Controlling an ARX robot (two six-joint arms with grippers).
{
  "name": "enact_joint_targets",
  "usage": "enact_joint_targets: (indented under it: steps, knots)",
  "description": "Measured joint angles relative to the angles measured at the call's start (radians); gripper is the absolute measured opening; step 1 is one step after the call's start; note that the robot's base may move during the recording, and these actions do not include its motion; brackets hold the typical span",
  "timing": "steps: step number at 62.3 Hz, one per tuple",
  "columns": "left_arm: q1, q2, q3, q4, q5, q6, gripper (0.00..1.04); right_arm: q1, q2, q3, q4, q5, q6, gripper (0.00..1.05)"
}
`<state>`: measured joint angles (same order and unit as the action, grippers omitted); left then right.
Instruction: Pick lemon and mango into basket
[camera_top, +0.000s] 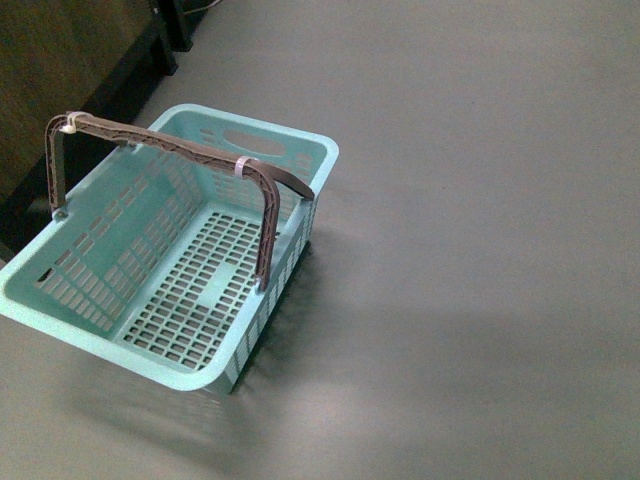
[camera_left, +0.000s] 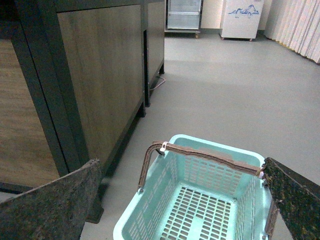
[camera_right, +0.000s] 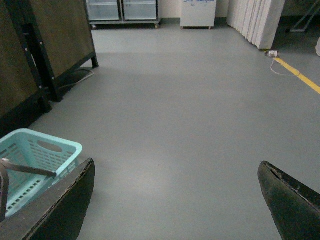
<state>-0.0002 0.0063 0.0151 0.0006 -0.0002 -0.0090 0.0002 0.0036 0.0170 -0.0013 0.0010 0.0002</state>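
Note:
A light teal plastic basket (camera_top: 60, 300) with a brown handle (camera_top: 180, 150) stands on the grey floor, and nothing lies in it. The left wrist view looks down into the basket (camera_left: 125, 225) from above, with my left gripper (camera_left: 182, 172) open over it and nothing between its fingers. My right gripper (camera_right: 175, 170) is open above bare floor, with the basket (camera_right: 70, 147) off to one side of it. The lemon and the mango are out of view in all frames. Neither arm shows in the front view.
A dark wooden cabinet (camera_left: 100, 75) on black legs stands close beside the basket (camera_top: 40, 90). Glass-door coolers (camera_right: 122, 10), a white chest (camera_right: 198, 12) and curtains (camera_right: 255, 20) line the far wall. A yellow floor line (camera_right: 300, 75) runs nearby.

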Motion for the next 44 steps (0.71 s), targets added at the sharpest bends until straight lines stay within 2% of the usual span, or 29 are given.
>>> enact_joint_targets:
  steps: [34, 38, 40, 44]
  knots:
    - [0.0, 0.0, 0.0, 0.0, 0.0, -0.001, 0.98, 0.0, 0.0, 0.0, 0.0, 0.0, 0.0, 0.96]
    - [-0.019, 0.069, 0.052, -0.138, -0.035, -0.118, 0.98, 0.0, 0.0, 0.0, 0.0, 0.0, 0.0, 0.96]
    - [-0.027, 0.166, 0.1, -0.225, -0.04, -0.235, 0.98, 0.0, 0.0, 0.0, 0.0, 0.0, 0.0, 0.96]
    - [-0.026, 0.301, 0.132, -0.221, -0.016, -0.412, 0.98, 0.0, 0.0, 0.0, 0.0, -0.001, 0.0, 0.96]
